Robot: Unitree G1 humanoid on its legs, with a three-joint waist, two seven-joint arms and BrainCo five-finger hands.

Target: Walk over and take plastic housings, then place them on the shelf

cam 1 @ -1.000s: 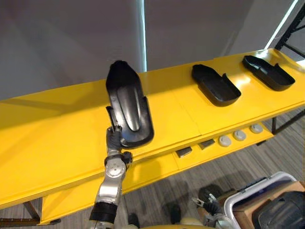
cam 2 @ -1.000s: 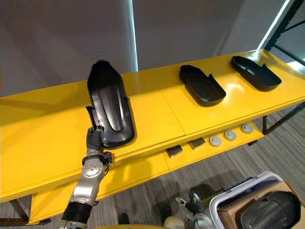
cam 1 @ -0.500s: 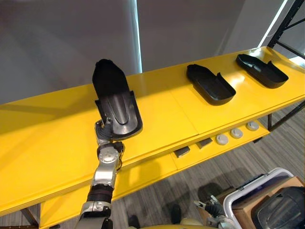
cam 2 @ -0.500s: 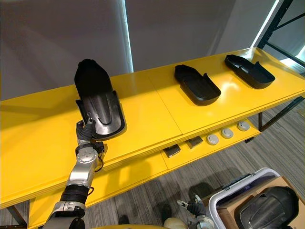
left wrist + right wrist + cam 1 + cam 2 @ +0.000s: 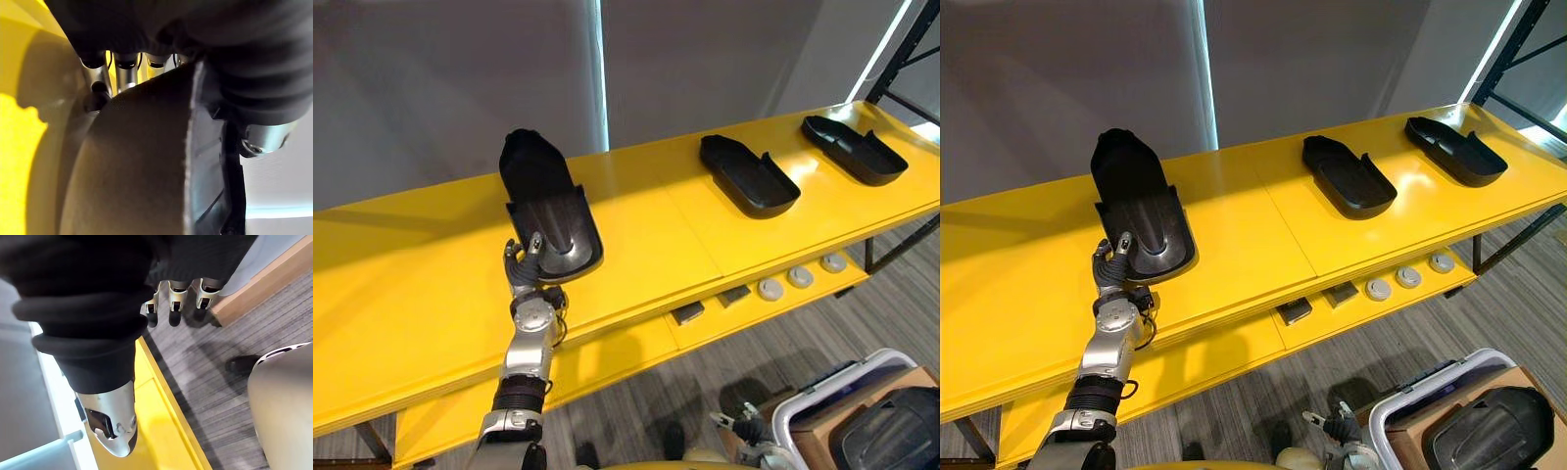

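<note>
Black plastic housing (image 5: 548, 211) on the yellow shelf (image 5: 431, 264), at about 10 o'clock in the left eye view, long axis running 12 to 6. Cannot tell whether fully set down. At its 6 o'clock end, the left hand (image 5: 523, 270) is open, no longer pinching: fingers (image 5: 100, 81) on one side of the housing wall, thumb (image 5: 261, 142) on the other side, the wall between them. Further along the same shelf, a second housing (image 5: 749, 176) at 1 o'clock and a third housing (image 5: 854, 149) at 2 o'clock, well apart. On the lower board, dark blocks (image 5: 690, 313) and round grey discs (image 5: 800, 279). At 5 o'clock, right hand (image 5: 171, 301) hanging over the floor, fingers relaxed and holding nothing, beside a white-rimmed bin (image 5: 822, 390).
</note>
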